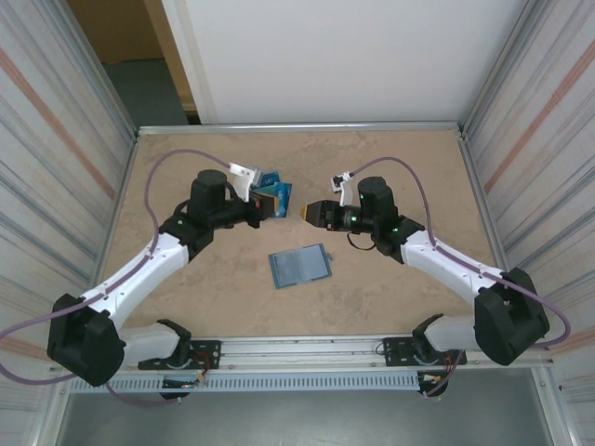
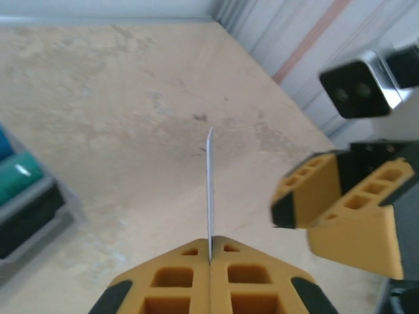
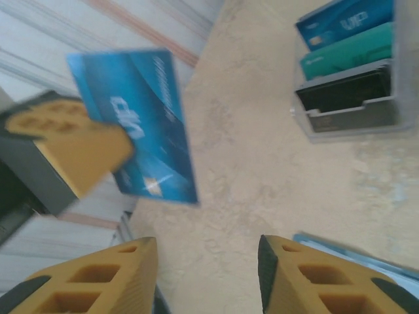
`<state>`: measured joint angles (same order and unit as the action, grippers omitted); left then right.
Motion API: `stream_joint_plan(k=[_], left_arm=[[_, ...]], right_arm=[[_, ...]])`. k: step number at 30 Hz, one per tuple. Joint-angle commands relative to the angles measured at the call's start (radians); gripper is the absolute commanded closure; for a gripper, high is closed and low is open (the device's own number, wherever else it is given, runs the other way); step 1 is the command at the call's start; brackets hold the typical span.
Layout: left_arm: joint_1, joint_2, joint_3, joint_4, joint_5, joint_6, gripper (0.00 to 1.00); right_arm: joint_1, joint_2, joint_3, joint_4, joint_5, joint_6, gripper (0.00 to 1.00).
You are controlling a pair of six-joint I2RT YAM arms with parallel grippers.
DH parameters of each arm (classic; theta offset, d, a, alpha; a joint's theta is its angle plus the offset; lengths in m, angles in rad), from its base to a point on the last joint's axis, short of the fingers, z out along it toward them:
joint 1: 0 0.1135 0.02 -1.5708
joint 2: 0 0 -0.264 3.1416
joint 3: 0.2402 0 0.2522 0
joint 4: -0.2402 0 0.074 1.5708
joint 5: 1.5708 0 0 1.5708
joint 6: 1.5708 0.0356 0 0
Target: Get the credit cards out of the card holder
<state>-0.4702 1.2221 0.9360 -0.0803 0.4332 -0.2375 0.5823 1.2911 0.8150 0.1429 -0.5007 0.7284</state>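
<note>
Left jaws clamp one end of the blue credit card (image 3: 147,124); it looks thin, stiff, slippery. Right jaws stand apart.

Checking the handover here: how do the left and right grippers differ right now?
The left gripper is shut; the right gripper is open. The left gripper pinches a blue card; the right gripper holds nothing. Both have yellow fingers and face each other above the table.
</note>
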Motion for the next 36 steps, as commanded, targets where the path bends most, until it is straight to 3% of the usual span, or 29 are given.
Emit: stream_joint_plan(k=[1,6,11,14,18,21,36], left_arm=[[0.039,0.057,0.110,-0.183,-0.006,0.231,1.00],[0.049,0.216,0.285,-0.339,-0.132,0.475,1.00],[0.076,0.393,0.460,-0.412,-0.222,0.664,1.00],[0.081,0.476,0.531,-0.430,-0.241,0.799,1.00],[0.101,0.552,0.583,-0.440,-0.163,0.935,1.00],[0.119,0.593,0.607,-0.441,-0.126,0.980,1.00],[0.163,0.769,0.733,-0.479,-0.172,1.098,1.00]], right_arm=[[0.015,-0.030,0.046,-0.169,0.124,-0.076,0.51],[0.050,-0.030,0.062,-0.252,0.229,-0.101,0.34],[0.072,-0.045,0.068,-0.302,0.312,-0.106,0.01],[0.075,-0.059,0.070,-0.332,0.345,-0.106,0.01],[0.077,-0.082,0.064,-0.355,0.384,-0.101,0.01],[0.079,-0.099,0.061,-0.368,0.407,-0.095,0.01],[0.081,-0.183,0.037,-0.397,0.491,-0.063,0.01]])
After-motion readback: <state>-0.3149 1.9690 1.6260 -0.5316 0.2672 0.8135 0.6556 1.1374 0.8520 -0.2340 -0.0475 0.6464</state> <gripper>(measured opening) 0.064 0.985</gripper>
